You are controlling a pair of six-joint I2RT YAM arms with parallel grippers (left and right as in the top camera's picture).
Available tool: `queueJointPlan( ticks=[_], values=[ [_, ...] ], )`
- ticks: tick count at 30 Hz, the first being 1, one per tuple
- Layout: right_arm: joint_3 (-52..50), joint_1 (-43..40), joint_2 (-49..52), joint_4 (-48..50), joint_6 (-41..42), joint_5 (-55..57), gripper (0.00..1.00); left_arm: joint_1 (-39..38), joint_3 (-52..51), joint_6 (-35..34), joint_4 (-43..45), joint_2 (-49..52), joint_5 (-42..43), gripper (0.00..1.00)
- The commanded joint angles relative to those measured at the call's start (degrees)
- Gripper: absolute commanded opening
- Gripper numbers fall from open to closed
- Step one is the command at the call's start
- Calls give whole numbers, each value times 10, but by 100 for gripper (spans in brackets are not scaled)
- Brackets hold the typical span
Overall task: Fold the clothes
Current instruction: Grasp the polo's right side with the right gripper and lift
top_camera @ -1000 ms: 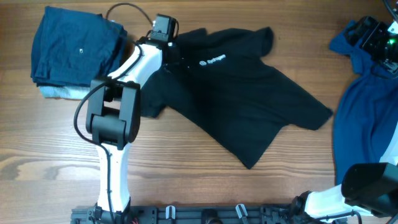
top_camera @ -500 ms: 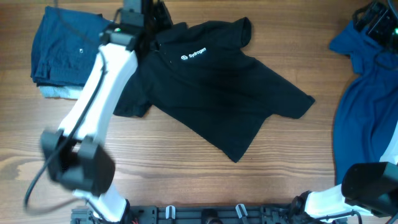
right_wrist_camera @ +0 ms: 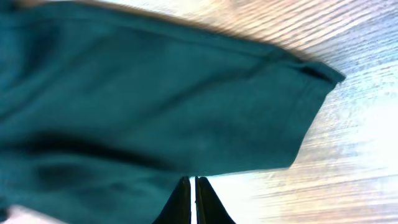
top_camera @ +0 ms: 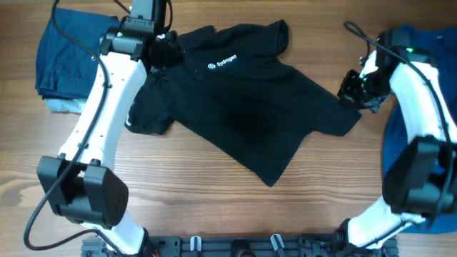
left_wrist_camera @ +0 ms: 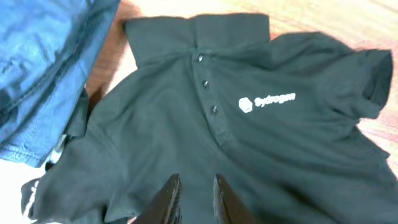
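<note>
Polo [top_camera: 243, 114] lies face up, spread for folding; left pincer [left_wrist_camera: 191, 198] narrow above its chest, right pincer [right_wrist_camera: 191, 199] nearly closed beside hem corner.

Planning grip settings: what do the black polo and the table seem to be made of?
Black polo: looks like soft matte knit fabric, likely cotton or a blend; it drapes and wrinkles, with a buttoned placket. Table: wood or wood-look laminate, smooth with visible grain.

Lighting's even and bright from overhead, soft shadows only. Right wrist view is smeared with motion blur; glare washes out the pale wooden table [right_wrist_camera: 348, 155] there. Left wrist's sharp-ish.
</note>
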Motion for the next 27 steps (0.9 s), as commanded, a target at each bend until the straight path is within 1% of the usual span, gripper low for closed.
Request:
queueJointPlan(
  ticks=[1, 4, 9, 15, 16, 17, 22, 23, 25, 27],
  values=[
    [-5, 2, 83, 38, 14, 42, 4, 1, -3, 7, -7, 5, -1, 17],
    [-5, 2, 164, 82, 14, 42, 4, 1, -3, 7, -19, 5, -1, 18],
    [-5, 2, 205, 162, 30, 103, 4, 1, -3, 7, -24, 5, -1, 18],
    [-5, 2, 286, 370, 29, 116, 4, 1, -3, 8, -24, 5, -1, 18],
    [-5, 2, 296, 398, 29, 116, 4, 1, -3, 21, -24, 5, -1, 18],
    [-5, 2, 307, 432, 29, 116, 4, 1, -3, 36, -26, 5, -1, 21],
    [-3, 0, 329, 578, 25, 117, 5, 1, -3, 37, -32, 5, -1, 21],
    [8, 0, 329, 591, 14, 117, 7, 1, -3, 37, -32, 5, -1, 21],
    [55, 0, 329, 580, -20, 117, 10, 1, -3, 37, -31, 5, -1, 21],
    [159, 0, 322, 494, -66, 117, 11, 1, -3, 37, -31, 5, -1, 22]
  ],
)
